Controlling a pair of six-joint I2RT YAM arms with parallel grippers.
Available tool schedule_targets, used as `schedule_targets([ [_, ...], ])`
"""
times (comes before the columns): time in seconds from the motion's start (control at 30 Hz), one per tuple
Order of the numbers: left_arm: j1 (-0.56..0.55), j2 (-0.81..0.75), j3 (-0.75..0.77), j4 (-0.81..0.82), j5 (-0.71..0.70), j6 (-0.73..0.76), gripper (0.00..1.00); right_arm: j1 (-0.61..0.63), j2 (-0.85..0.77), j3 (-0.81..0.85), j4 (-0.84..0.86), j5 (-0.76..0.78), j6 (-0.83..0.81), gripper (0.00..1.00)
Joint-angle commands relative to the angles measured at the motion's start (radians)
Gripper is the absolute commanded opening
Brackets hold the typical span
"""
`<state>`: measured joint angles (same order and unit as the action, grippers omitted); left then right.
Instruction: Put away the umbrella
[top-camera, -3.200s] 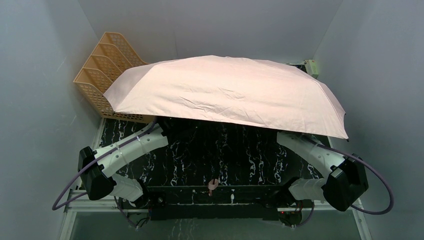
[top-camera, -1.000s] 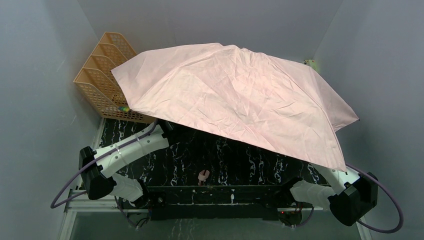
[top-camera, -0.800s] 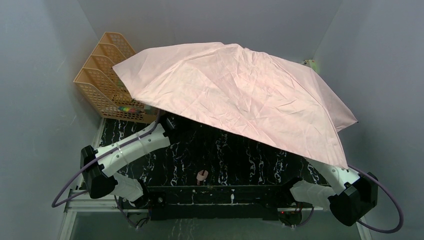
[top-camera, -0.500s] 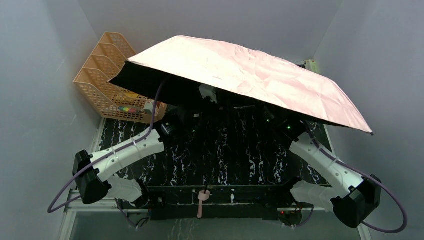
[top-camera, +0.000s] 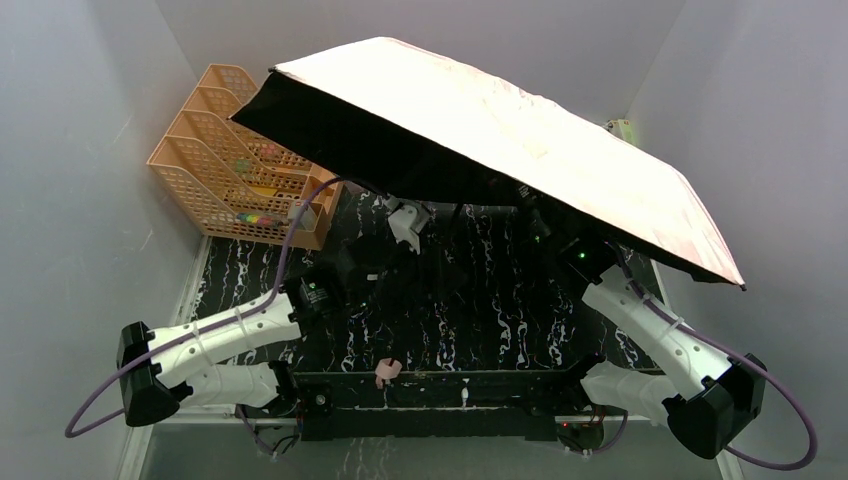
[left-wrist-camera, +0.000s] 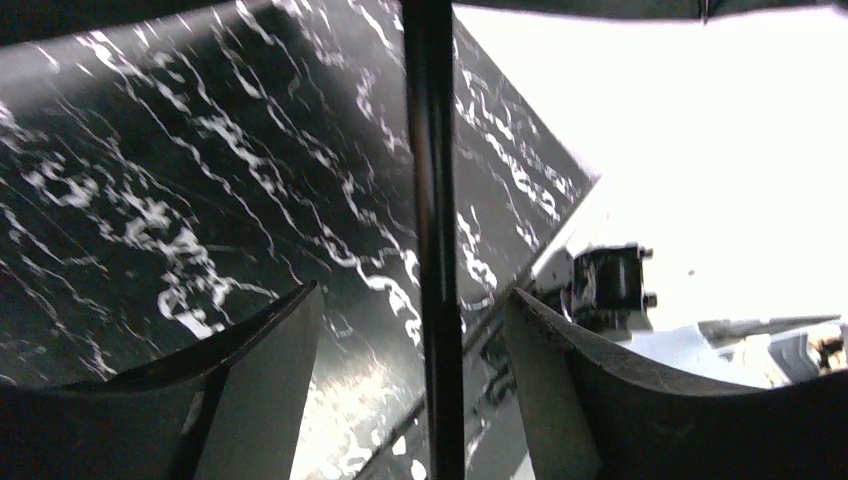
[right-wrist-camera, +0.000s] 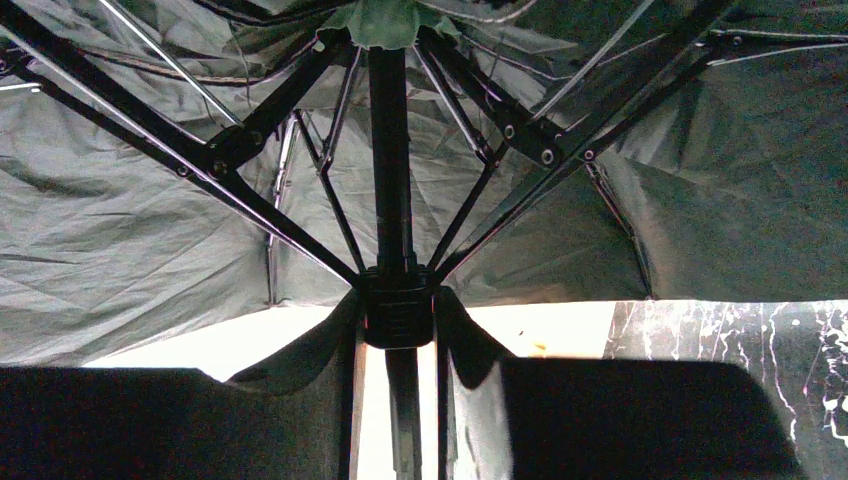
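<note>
The umbrella (top-camera: 520, 130) is open and held tilted over the table, pale pink on top and black underneath. Its ribs and black shaft (right-wrist-camera: 388, 150) fill the right wrist view. My right gripper (right-wrist-camera: 398, 305) is shut on the umbrella's black runner (right-wrist-camera: 398, 312), under the canopy. My left gripper (left-wrist-camera: 412, 292) is open, one finger on each side of the shaft (left-wrist-camera: 432, 200) without touching it. A small pale handle (top-camera: 385, 371) hangs near the table's front edge. In the top view the canopy hides my right gripper.
A tan mesh file rack (top-camera: 215, 150) holding small coloured items stands at the back left. The black marbled table (top-camera: 480, 320) sits between grey walls close on both sides. A small pale box (top-camera: 622, 128) is in the back right corner.
The canopy has risen and tipped, showing its black underside. My left gripper has opened around the shaft and that arm has moved a little toward the front. The handle has swung.
</note>
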<state>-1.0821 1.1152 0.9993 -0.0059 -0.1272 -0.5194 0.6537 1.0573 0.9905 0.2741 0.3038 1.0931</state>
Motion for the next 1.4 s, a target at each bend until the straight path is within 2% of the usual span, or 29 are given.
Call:
schedule_targets([
  [0.0,-0.078,-0.020,-0.060,-0.021,-0.021,-0.062,0.61,-0.008,-0.024,0.053,0.121,0.041,0.004,0.00],
  [0.17,-0.118,-0.052,-0.075,-0.027,-0.077,-0.074,0.55,-0.010,-0.021,0.092,0.092,0.055,-0.075,0.00],
  [0.3,-0.122,-0.074,-0.073,-0.042,-0.104,-0.060,0.45,-0.010,-0.026,0.092,0.068,0.062,-0.100,0.00],
  [0.43,-0.122,-0.083,-0.066,-0.069,-0.125,-0.056,0.24,-0.012,-0.035,0.082,0.049,0.056,-0.105,0.00],
  [0.53,-0.122,-0.088,-0.070,-0.069,-0.129,-0.062,0.02,-0.012,-0.041,0.079,0.036,0.058,-0.115,0.00],
  [0.57,-0.122,-0.087,-0.068,-0.070,-0.134,-0.061,0.00,-0.011,-0.041,0.083,0.024,0.052,-0.121,0.00],
  [0.63,-0.123,-0.083,-0.059,-0.067,-0.156,-0.057,0.00,-0.012,-0.037,0.097,-0.032,-0.001,-0.126,0.00],
  [0.7,-0.122,-0.078,-0.047,-0.040,-0.200,-0.029,0.00,-0.011,-0.027,0.097,-0.083,-0.120,-0.112,0.00],
  [0.8,-0.122,-0.072,-0.034,0.111,-0.296,0.061,0.00,0.003,-0.051,0.003,-0.070,-0.196,-0.048,0.00],
  [0.9,-0.122,-0.019,0.041,0.184,-0.368,0.163,0.00,0.082,-0.080,-0.106,-0.077,-0.158,-0.011,0.00],
  [1.03,-0.122,0.049,0.128,0.253,-0.392,0.282,0.00,0.242,-0.107,-0.193,-0.068,-0.043,0.020,0.00],
  [1.37,-0.122,0.065,0.137,0.254,-0.406,0.287,0.00,0.261,-0.145,-0.210,-0.076,0.020,0.025,0.00],
])
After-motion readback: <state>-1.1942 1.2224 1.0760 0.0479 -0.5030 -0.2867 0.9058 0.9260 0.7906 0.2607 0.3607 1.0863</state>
